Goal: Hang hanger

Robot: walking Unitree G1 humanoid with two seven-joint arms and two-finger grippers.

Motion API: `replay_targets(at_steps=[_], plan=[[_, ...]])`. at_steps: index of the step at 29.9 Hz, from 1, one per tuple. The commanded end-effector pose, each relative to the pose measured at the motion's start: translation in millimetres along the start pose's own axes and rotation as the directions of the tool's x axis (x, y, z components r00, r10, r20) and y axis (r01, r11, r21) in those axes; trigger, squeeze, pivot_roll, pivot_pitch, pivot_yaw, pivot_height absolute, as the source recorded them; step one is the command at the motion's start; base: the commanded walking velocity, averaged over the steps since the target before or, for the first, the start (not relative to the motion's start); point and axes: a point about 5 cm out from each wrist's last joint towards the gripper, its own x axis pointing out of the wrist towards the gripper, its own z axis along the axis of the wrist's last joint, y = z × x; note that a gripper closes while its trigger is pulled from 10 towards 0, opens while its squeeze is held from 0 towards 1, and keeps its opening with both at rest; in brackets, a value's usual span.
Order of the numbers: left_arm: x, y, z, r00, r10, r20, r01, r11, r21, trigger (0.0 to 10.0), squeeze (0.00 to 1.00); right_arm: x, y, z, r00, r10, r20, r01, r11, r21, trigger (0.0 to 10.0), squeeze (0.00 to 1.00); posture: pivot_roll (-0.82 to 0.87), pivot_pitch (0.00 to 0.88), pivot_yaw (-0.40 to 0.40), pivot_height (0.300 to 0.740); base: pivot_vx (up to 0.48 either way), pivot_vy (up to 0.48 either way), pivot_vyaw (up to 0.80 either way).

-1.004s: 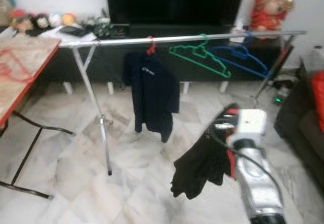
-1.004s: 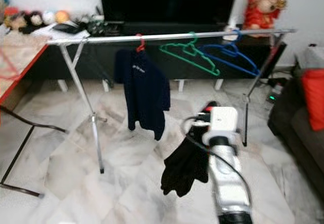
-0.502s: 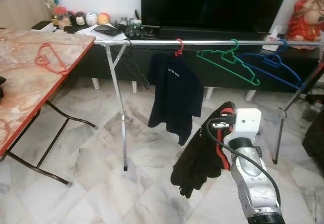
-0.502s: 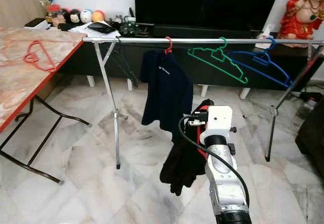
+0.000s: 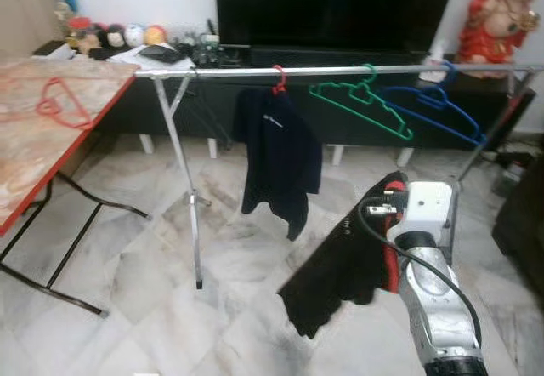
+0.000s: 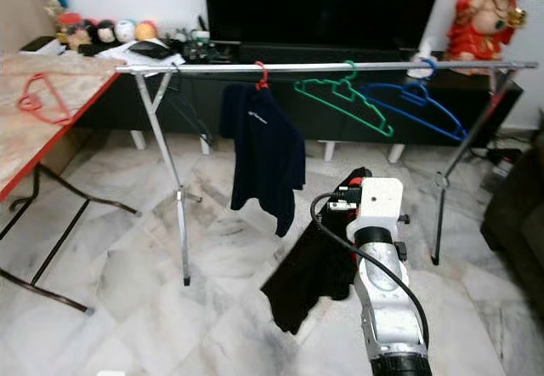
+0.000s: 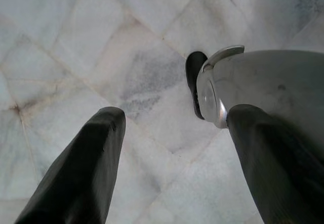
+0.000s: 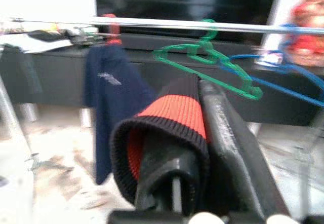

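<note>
At the far left of the head views a table with a red edge and black legs fills the left side, and a red hanger lies flat on its top. Behind it, in the upper left, toys and papers sit on a low dark cabinet beneath a large black TV. A silver rail runs across the upper part of the frame from the table's corner to the right edge, standing on crossed legs over a marble floor. On it, near the middle, a navy shirt hangs from a red hook; just to its right a green hanger hangs bare and tilted, and beside that, farther right, a blue hanger. In the upper right corner stands a red figurine. In the lower right the right arm reaches forward, below the rail and well apart from it; its right gripper is clamped on a black garment with a red band at its cuff, which droops toward the floor. The hanger inside it cannot be made out. In the left wrist view the left gripper hangs over the floor with its fingers spread apart, holding nothing.
</note>
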Motion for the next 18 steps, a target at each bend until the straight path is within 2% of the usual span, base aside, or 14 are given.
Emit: replay_targets(at_steps=[1, 18], plan=[[-0.1, -5.7, -1.7, 1.0, -0.021, -0.01, 0.021, 1.0, 0.009, 10.0, 0.0, 3.2, -8.9, 6.1, 1.0, -0.022, 0.022, 0.023, 1.0, -0.008, 10.0, 0.0, -0.02, 0.0, -0.035, 0.74, 0.0, -0.382, 0.0], [-0.3, -5.7, -1.7, 1.0, -0.023, -0.003, 0.023, 1.0, 0.012, 10.0, 0.0, 3.0, -8.8, 2.5, 1.0, -0.023, 0.015, 0.023, 1.0, -0.006, 10.0, 0.0, -0.01, 0.0, -0.033, 0.74, 0.0, -0.381, 0.0]])
